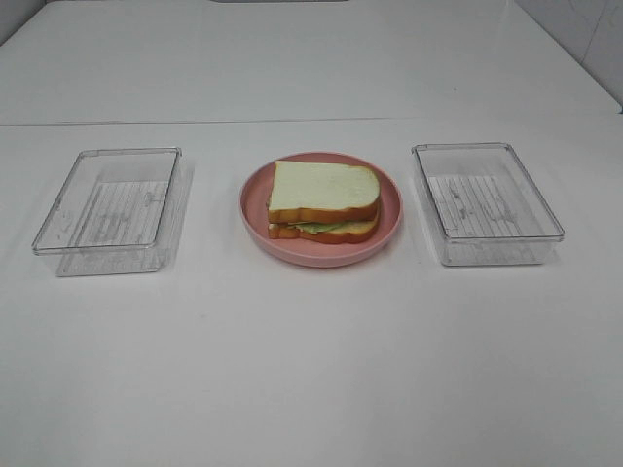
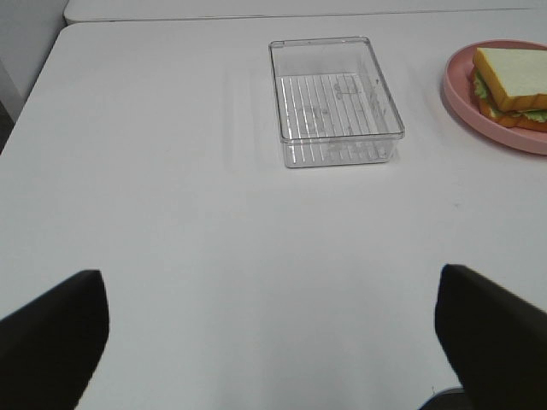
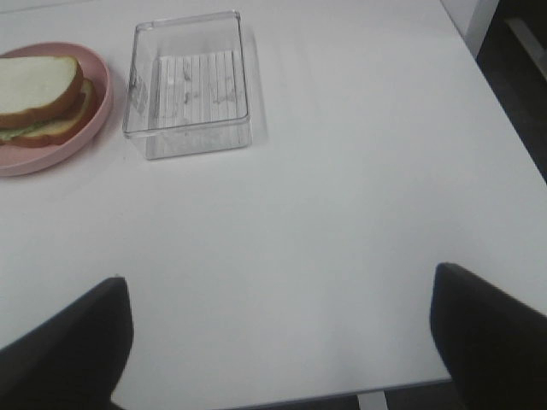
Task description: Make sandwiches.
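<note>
One sandwich (image 1: 323,202) lies on a pink round plate (image 1: 255,209) at the table's middle: two white bread slices with orange-brown crust and green lettuce showing between them. It also shows in the left wrist view as the sandwich (image 2: 513,85) and in the right wrist view as the sandwich (image 3: 38,98). Neither arm appears in the high view. My left gripper (image 2: 269,337) is open over bare table, well short of the plate. My right gripper (image 3: 282,342) is open too, near the table's front edge, holding nothing.
A clear plastic tray (image 1: 110,207) stands left of the plate, seen as the tray (image 2: 335,100) in the left wrist view. A second clear tray (image 1: 484,202) stands to the right, seen as the tray (image 3: 190,83). Both are empty. The table's front edge (image 3: 342,395) lies under the right gripper.
</note>
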Robot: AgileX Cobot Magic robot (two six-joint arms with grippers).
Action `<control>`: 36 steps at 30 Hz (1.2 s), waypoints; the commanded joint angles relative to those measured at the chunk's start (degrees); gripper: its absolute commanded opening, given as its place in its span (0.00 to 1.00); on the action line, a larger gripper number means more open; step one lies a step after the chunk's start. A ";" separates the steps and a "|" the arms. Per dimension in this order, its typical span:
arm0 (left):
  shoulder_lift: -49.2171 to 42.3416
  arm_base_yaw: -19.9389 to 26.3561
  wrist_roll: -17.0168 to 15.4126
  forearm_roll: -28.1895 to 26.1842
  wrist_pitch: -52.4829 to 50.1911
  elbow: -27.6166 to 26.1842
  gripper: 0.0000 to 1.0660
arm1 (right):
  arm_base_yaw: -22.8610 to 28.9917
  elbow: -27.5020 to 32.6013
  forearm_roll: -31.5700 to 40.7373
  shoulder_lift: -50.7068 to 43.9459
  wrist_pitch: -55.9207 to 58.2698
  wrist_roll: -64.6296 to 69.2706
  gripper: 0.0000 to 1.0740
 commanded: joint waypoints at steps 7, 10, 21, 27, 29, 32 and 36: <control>-1.03 -0.06 0.00 -0.74 -0.34 -0.06 0.94 | -0.06 5.44 -0.92 -8.19 -2.23 -4.01 0.82; -1.03 -0.06 0.00 -0.74 -0.34 -0.06 0.94 | -0.06 6.99 -0.63 -8.37 -4.35 -4.24 0.82; -0.69 -0.06 0.00 -0.69 -0.34 -0.06 0.94 | -0.06 8.71 -0.06 -8.31 -7.05 -4.18 0.81; -0.69 -0.06 0.00 -0.69 -0.34 -0.06 0.94 | -0.06 8.71 -0.06 -8.31 -7.05 -4.18 0.81; -0.69 -0.06 0.00 -0.69 -0.34 -0.06 0.94 | -0.06 8.71 -0.06 -8.31 -7.05 -4.18 0.81; -0.69 -0.06 0.00 -0.69 -0.34 -0.06 0.94 | -0.06 8.71 -0.06 -8.31 -7.05 -4.18 0.81; -0.69 -0.06 0.00 -0.69 -0.34 -0.06 0.94 | -0.06 8.71 -0.06 -8.31 -7.05 -4.18 0.81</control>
